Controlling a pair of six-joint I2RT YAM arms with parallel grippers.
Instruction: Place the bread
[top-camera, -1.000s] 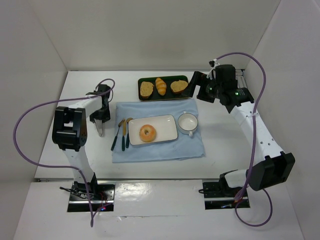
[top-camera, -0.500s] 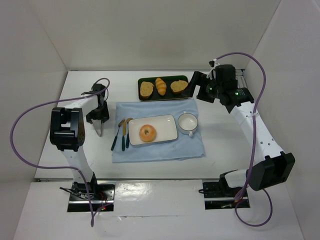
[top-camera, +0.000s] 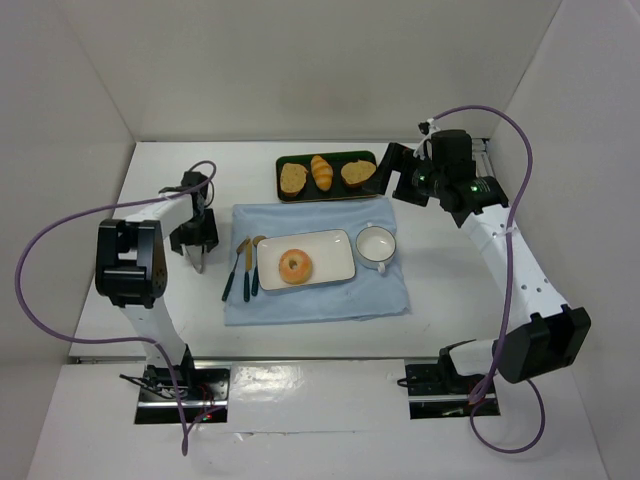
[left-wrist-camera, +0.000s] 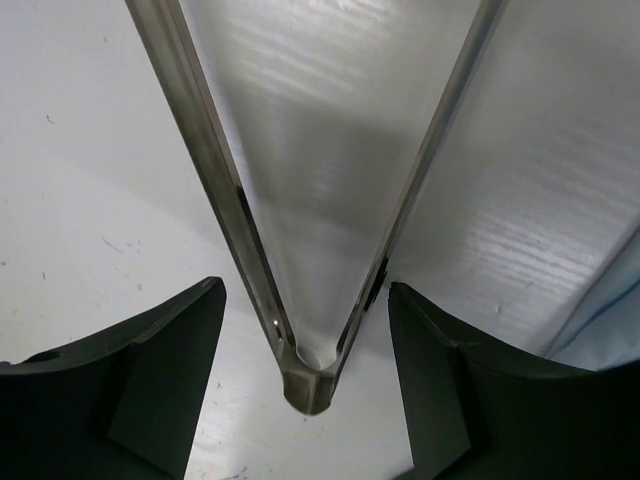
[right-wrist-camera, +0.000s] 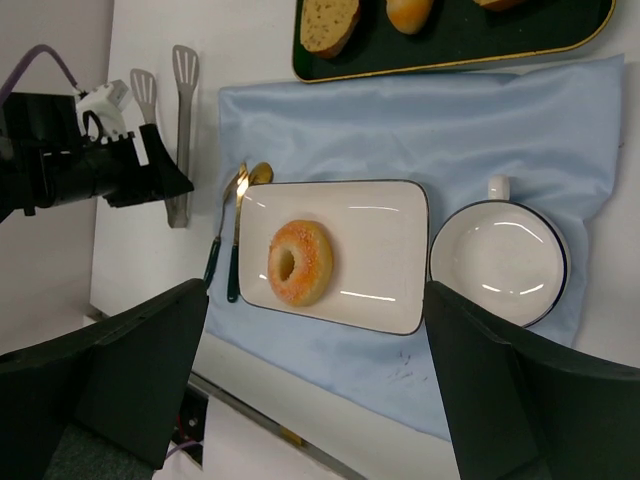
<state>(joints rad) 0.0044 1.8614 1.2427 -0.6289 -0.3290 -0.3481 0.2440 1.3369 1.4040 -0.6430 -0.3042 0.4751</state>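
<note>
The bread (top-camera: 295, 266) is a golden ring bun with a pale centre, lying on the left half of a white rectangular plate (top-camera: 335, 250); the right wrist view shows the bread (right-wrist-camera: 300, 262) too. My left gripper (top-camera: 197, 238) sits low over metal tongs (top-camera: 200, 258) that lie on the table left of the blue cloth. In the left wrist view the tongs (left-wrist-camera: 305, 380) lie between the fingers of the left gripper (left-wrist-camera: 305, 300), which is open, with a gap on each side. My right gripper (right-wrist-camera: 315, 300) is open and empty, held high near the tray's right end (top-camera: 385, 175).
A dark green tray (top-camera: 290, 192) at the back holds two toast slices and a striped roll (top-camera: 321, 172). A white cup (top-camera: 376, 244) stands right of the plate. A spoon and two other utensils lie left of it on the blue cloth (top-camera: 320, 300). White walls enclose the table.
The left gripper's fingers have spread apart around the tongs. The left arm's elbow has shifted slightly left. The right arm and the bread have not moved.
</note>
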